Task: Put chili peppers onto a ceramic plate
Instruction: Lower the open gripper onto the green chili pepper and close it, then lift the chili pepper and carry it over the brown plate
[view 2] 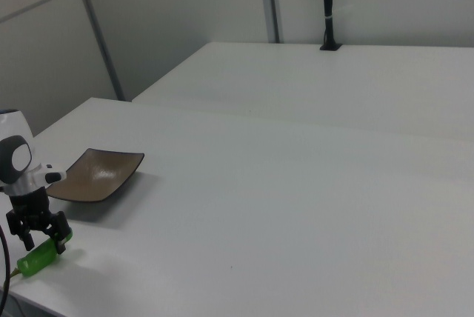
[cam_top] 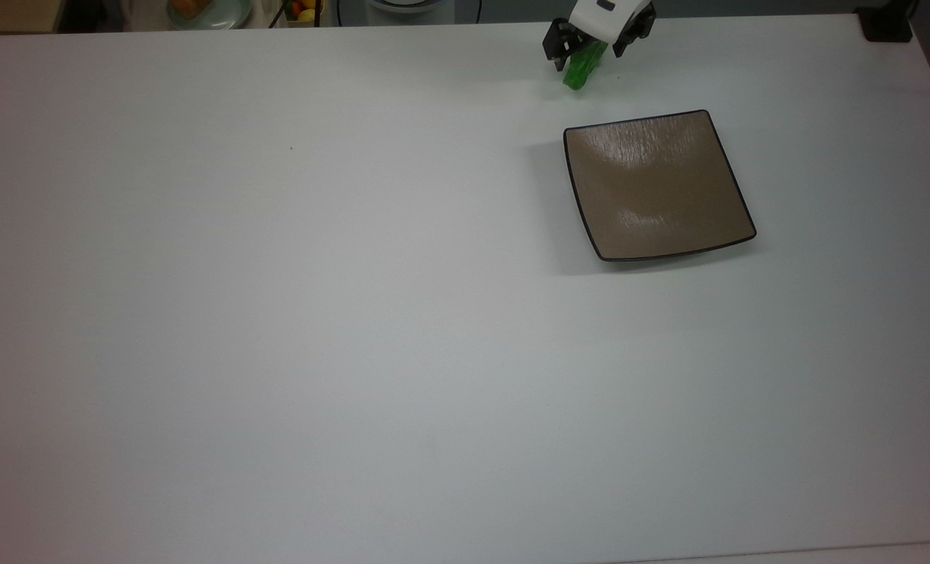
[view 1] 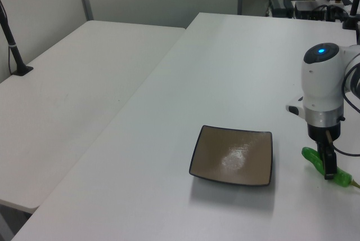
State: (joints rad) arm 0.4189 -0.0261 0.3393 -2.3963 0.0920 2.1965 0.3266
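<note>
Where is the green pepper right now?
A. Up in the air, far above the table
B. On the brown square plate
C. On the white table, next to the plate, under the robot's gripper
C: the chili pepper lies on the white table beside the ceramic plate, with the gripper down over it.

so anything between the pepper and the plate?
Nothing visible. The pepper lies on bare table just beyond the plate's far edge in the top view, with the gripper down over it, fingers straddling it. The strip of table between pepper and plate is bare, and the plate holds nothing.
</note>
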